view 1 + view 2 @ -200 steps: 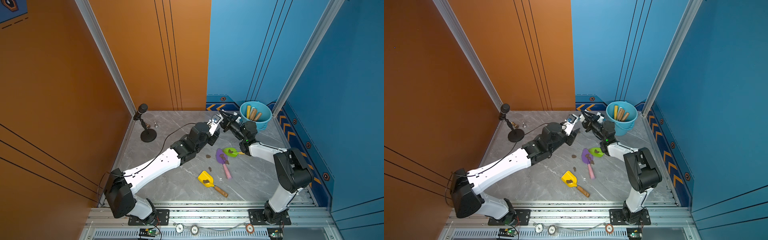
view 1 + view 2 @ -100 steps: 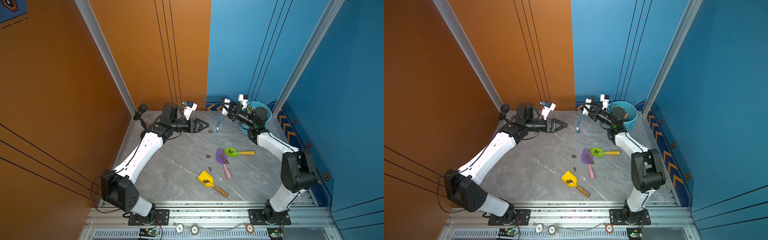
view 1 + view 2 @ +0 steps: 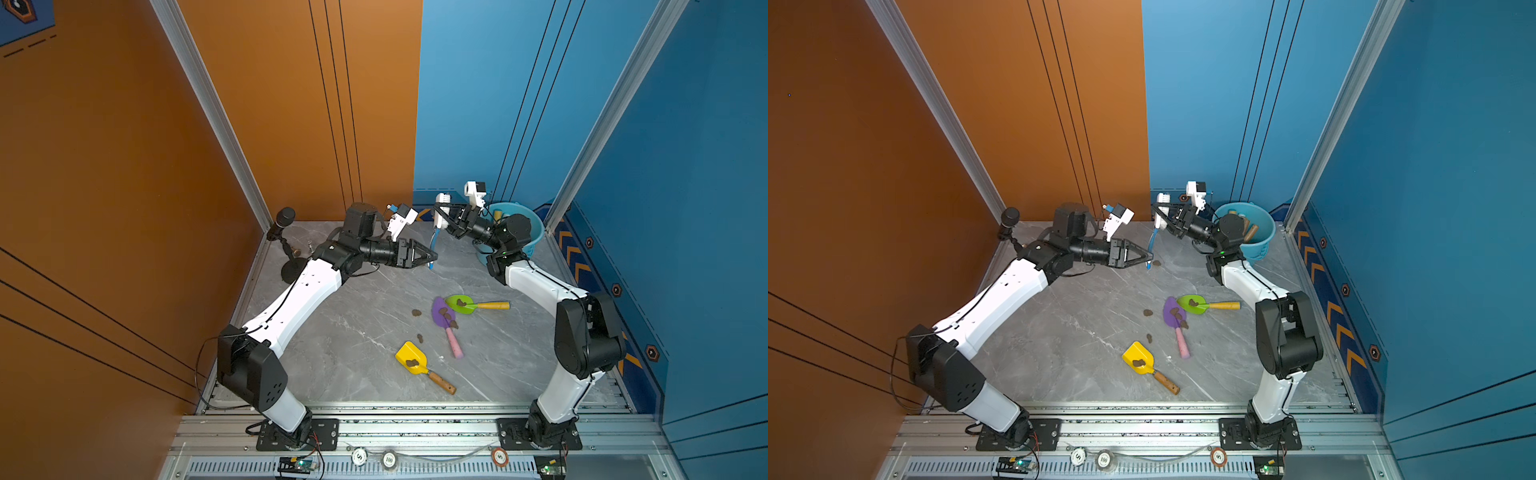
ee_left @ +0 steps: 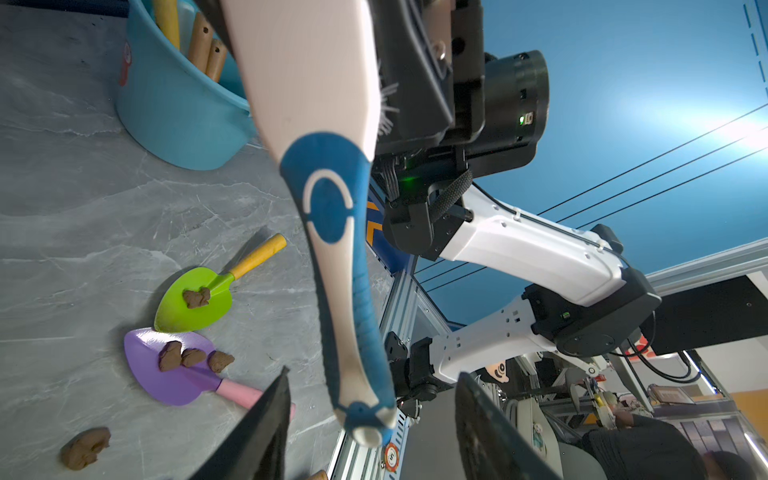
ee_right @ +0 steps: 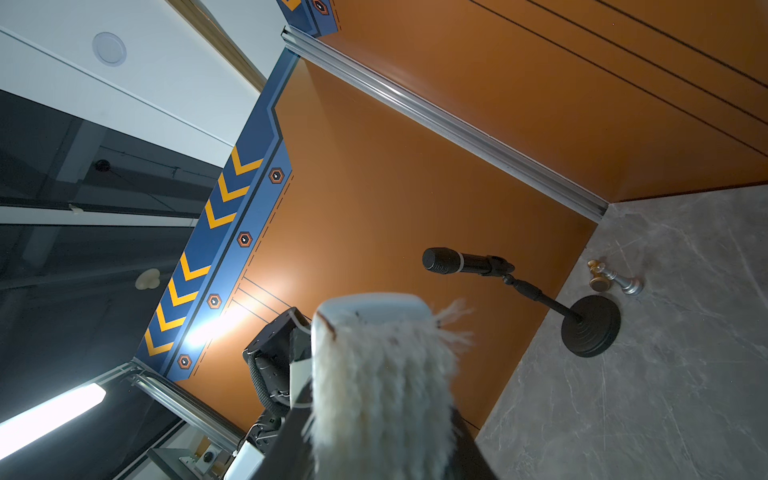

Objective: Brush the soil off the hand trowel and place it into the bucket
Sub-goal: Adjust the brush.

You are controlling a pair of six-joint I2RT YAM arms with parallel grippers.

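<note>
The tabletop [image 3: 353, 291] is not being swept yet; the work is being done in the air above its far edge. The bucket [image 3: 1264, 243] is standing in the far right corner, with wooden handles sticking out of it, just behind the right hand [image 3: 445, 220]. That hand is clamped on the brush [image 4: 332, 199] close under the bristles, so the handle is being dangled toward the tabletop. The left hand [image 3: 1147, 258] is being held with its jaws spread on either side of the handle's tip, and in the left wrist view nothing is being touched. A handover is judged to be under way. It is best done with the left hand being brought further up onto the blue grip before being closed, and with the right hand being loosened only after that. A pinch at the very tip is likely to let the brush swing. The green trowel [image 4: 183, 320], purple trowel [image 4: 166, 382] and yellow trowel [image 3: 405, 351] are lying mid-tabletop, well apart from the bucket. Soil [image 4: 195, 297] is being carried on each blade, and more is lying loose beside them.
</note>
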